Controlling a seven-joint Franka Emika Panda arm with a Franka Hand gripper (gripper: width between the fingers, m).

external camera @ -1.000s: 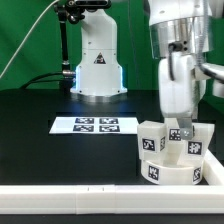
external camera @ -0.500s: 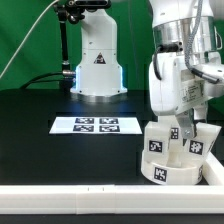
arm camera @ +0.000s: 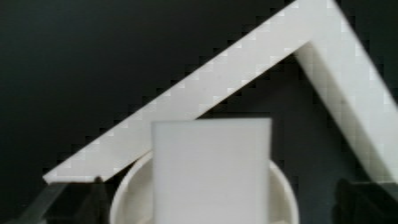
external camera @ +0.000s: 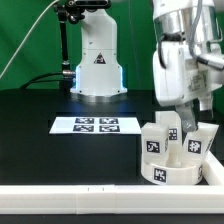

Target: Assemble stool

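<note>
The jaws pinched the top of a leg (external camera: 187,128) standing on the round seat (external camera: 172,170). Two more legs (external camera: 155,138) stood beside it. The stool sat on the black bench (external camera: 40,140), right of the marker board (external camera: 94,125), near the white rail (external camera: 70,196).

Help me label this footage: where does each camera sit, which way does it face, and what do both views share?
Exterior view: off the arm, looking across the black table at the marker board, the stool and the gripper.
Wrist view: on the wrist, looking down on a leg; gripper fingers show.
Shared: the stool and the white rail.
</note>
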